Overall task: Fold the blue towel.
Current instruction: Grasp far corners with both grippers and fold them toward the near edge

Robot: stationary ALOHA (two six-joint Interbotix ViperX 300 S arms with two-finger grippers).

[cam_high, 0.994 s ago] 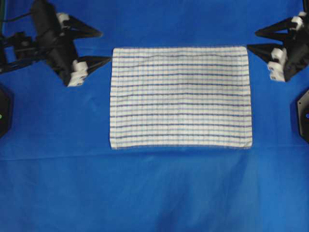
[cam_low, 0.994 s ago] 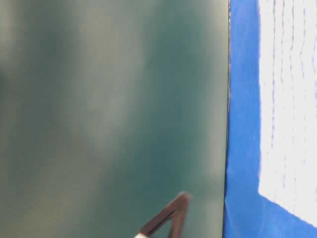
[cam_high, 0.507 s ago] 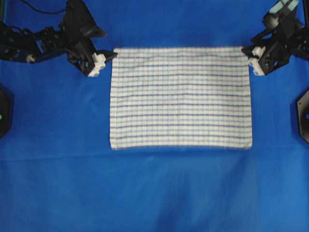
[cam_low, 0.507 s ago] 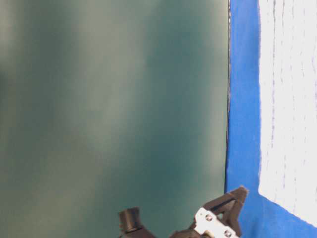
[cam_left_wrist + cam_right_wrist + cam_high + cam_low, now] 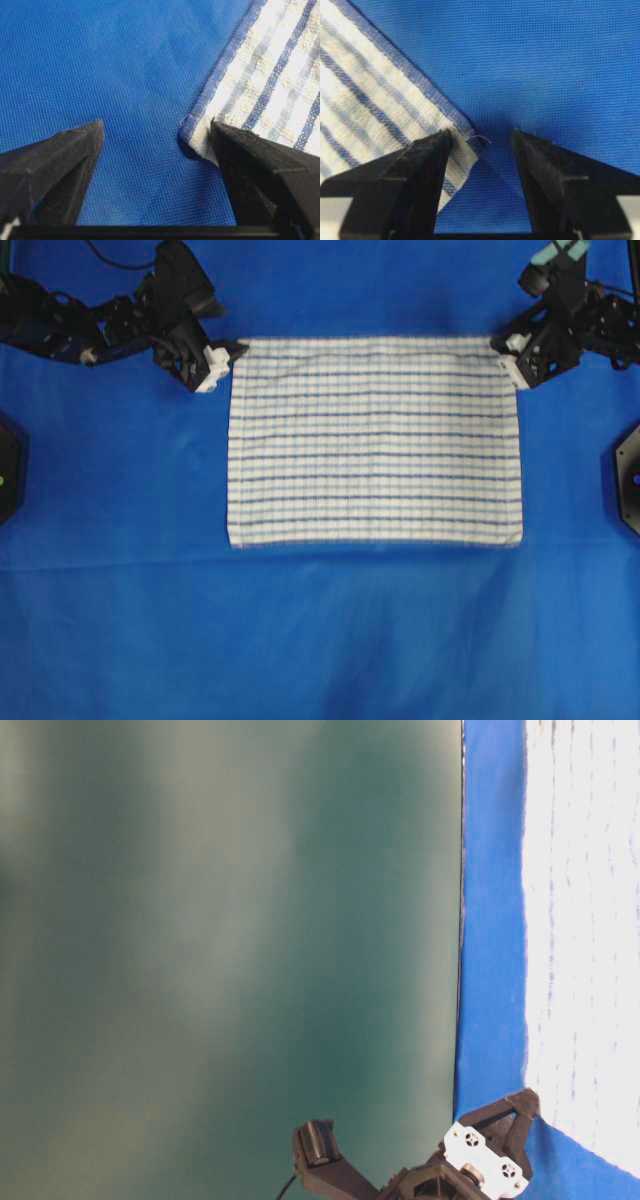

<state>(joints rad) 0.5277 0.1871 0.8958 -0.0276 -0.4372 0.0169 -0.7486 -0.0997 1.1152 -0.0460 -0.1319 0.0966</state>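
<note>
The blue towel (image 5: 375, 440), white with thin blue checks, lies flat and unfolded on the blue table covering (image 5: 320, 640). My left gripper (image 5: 232, 352) is open at the towel's far left corner. In the left wrist view the gripper (image 5: 156, 130) straddles that corner (image 5: 192, 135), with one finger (image 5: 250, 165) over the cloth. My right gripper (image 5: 503, 348) is open at the far right corner. In the right wrist view the gripper (image 5: 481, 137) straddles the corner (image 5: 467, 137), with one finger (image 5: 420, 170) over the towel (image 5: 370, 100). Neither holds anything.
Dark arm bases sit at the left edge (image 5: 8, 465) and right edge (image 5: 625, 475) of the overhead view. The table-level view shows a blurred green surface (image 5: 230, 940), the towel (image 5: 585, 920) and one arm's wrist (image 5: 485, 1160) by a towel corner.
Both grippers have moved inward and down to the towel's two far corners. The towel has not moved.
</note>
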